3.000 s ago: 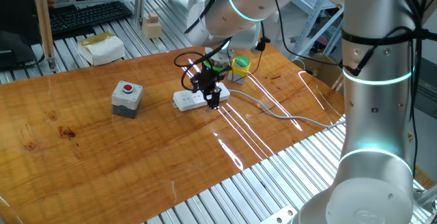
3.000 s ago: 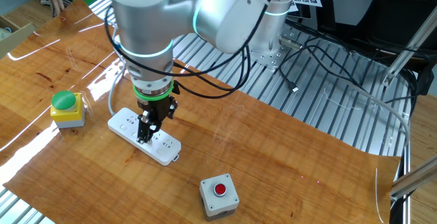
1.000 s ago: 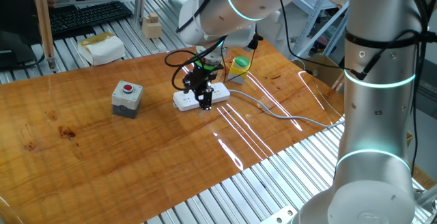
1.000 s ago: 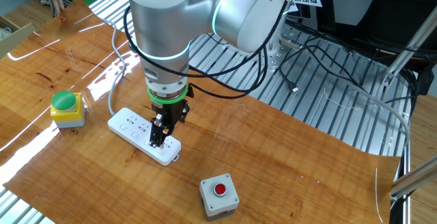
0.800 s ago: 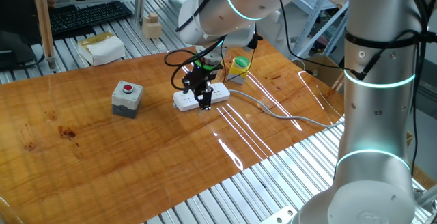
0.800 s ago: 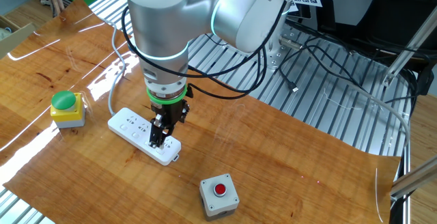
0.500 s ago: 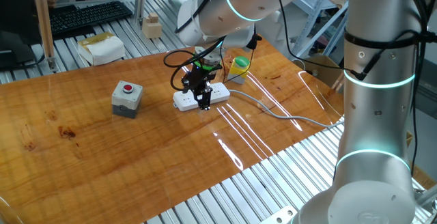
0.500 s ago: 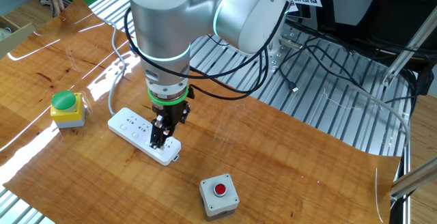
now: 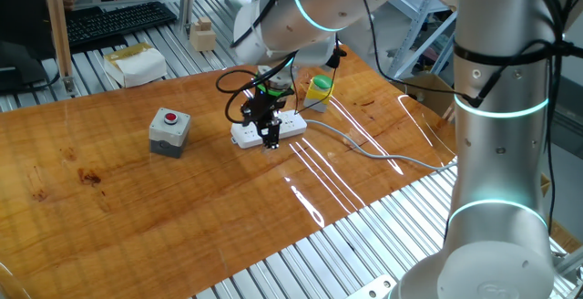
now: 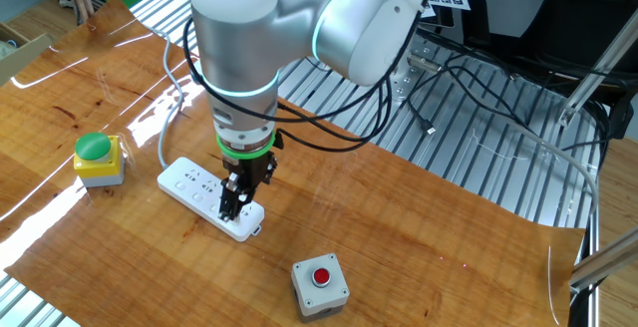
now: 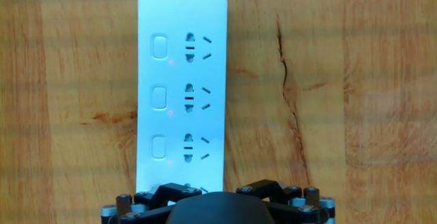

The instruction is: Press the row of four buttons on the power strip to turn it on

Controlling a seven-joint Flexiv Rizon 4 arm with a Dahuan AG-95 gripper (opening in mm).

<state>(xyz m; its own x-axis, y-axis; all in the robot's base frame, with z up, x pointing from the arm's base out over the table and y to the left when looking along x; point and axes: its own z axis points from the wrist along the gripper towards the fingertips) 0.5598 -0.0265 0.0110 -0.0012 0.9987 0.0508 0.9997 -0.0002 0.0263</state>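
Note:
The white power strip (image 11: pixel 181 80) lies flat on the wooden table, with its grey cable leaving at the top of the hand view. Three of the four buttons (image 11: pixel 160 96) show in a column along its left side, each with a small red dot beside it. The fourth is hidden under the gripper's black body (image 11: pixel 218 210). In the fixed views the gripper (image 10: pixel 230 210) points straight down at the end of the power strip (image 10: pixel 189 179) away from the cable. Its tip is at or just above the power strip's (image 9: pixel 291 126) top face. No view shows the fingertips apart or touching.
A grey box with a red button (image 10: pixel 319 285) stands near the strip's free end. A yellow box with a green button (image 10: pixel 97 158) sits beyond the cable end. The grey cable (image 9: pixel 364 149) runs across the table. A keyboard (image 9: pixel 118 21) lies off the table's back.
Since three seconds ago the gripper has moved along the strip toward the end away from the cable. Over the last second it has hardly shifted.

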